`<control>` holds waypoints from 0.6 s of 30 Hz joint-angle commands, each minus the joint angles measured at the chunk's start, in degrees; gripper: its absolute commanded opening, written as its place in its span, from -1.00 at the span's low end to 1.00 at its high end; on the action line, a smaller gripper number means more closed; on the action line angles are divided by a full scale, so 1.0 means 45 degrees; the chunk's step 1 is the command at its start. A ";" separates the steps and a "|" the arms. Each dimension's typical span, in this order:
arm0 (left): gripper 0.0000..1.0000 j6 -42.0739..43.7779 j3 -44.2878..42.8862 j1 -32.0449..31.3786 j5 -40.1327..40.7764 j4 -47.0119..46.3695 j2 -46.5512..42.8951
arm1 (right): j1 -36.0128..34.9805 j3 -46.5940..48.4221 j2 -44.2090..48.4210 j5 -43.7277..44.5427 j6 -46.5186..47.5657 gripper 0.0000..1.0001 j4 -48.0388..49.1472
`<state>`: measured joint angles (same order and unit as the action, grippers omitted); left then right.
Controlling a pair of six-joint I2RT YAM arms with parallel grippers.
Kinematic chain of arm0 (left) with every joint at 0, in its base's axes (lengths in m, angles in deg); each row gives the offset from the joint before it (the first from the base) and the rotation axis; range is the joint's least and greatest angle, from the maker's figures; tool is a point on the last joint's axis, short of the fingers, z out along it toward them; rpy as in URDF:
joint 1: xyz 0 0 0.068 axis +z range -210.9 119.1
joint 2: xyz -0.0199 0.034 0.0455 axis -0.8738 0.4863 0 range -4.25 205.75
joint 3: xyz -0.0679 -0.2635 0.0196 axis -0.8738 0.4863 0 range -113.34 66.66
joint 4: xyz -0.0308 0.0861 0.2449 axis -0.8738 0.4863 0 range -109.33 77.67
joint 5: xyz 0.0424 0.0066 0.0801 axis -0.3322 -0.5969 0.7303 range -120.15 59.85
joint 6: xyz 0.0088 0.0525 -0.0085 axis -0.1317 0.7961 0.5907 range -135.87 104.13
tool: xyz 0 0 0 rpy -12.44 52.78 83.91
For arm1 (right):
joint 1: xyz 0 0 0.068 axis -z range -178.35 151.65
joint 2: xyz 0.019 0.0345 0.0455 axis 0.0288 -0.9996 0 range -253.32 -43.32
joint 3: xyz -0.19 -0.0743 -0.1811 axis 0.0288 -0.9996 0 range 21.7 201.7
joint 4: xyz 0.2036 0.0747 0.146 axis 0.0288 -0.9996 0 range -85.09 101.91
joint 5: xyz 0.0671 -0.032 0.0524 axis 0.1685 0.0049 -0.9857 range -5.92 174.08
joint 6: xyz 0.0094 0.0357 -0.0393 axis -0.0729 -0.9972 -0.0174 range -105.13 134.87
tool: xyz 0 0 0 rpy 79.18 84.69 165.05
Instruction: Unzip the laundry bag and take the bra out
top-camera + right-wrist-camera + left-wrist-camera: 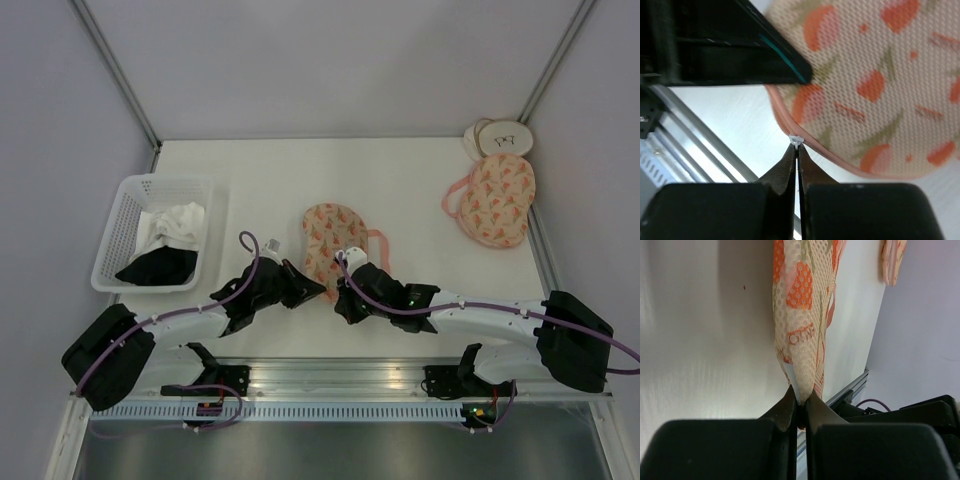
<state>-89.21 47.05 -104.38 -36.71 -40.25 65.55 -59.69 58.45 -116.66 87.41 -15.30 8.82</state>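
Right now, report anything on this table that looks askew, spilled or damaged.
Nothing looks spilled or damaged. The laundry bag lies mid-table, its near edge pinched by the left gripper, the right gripper shut on a small white tab at its pink trim.

From above, the light is bright, soft and even, falling from overhead. The white table (420, 190) is almost washed out, and the shadow beside the basket (112, 235) is faint. The straight frame bars (115, 70) lean outward at the upper corners.

In the left wrist view, glare whitens the table across the left half. The laundry bag (802, 315) shows crisp mesh mid-frame, and the left gripper (800, 401) is a black, detail-less mass along the bottom.

In the right wrist view the right gripper (797, 150) is likewise underexposed and the zip pull (797, 137) is sharp. The dark arm (715, 45) at upper left is blurred, and the metal rail (685, 145) at lower left glares.
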 commanded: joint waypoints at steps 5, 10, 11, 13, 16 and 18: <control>-0.96 0.1823 -0.0367 0.0931 0.0721 0.1291 -0.1195 | -0.0021 0.0504 -0.0635 0.3358 -0.1242 -0.99 -0.3685; -0.96 0.3424 -0.0951 0.1948 -0.1155 0.1233 -0.0182 | 0.0679 0.0524 -0.1045 0.5018 -0.2355 -0.99 -0.4799; -0.96 0.3756 -0.1147 0.2006 -0.1448 0.1155 0.0092 | 0.0837 0.0582 -0.1104 0.5408 -0.2415 -0.99 -0.4878; -0.95 0.4810 -0.1908 0.2085 -0.1977 0.1174 0.0967 | 0.0974 0.0700 -0.1066 0.5509 -0.2358 -0.99 -0.4841; -0.95 0.6237 -0.2923 0.2143 -0.2116 0.0686 0.2275 | 0.0975 0.0739 -0.0657 0.5334 -0.2065 -0.99 -0.4529; -0.87 0.6918 -0.3741 0.2241 -0.2114 0.0104 0.3020 | 0.0975 0.0622 -0.0228 0.5081 -0.1772 -0.99 -0.4139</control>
<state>-68.73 35.81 -95.51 -45.81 -34.66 75.47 -55.47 60.22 -120.75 108.03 -24.22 -7.92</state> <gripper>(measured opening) 0.049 0.009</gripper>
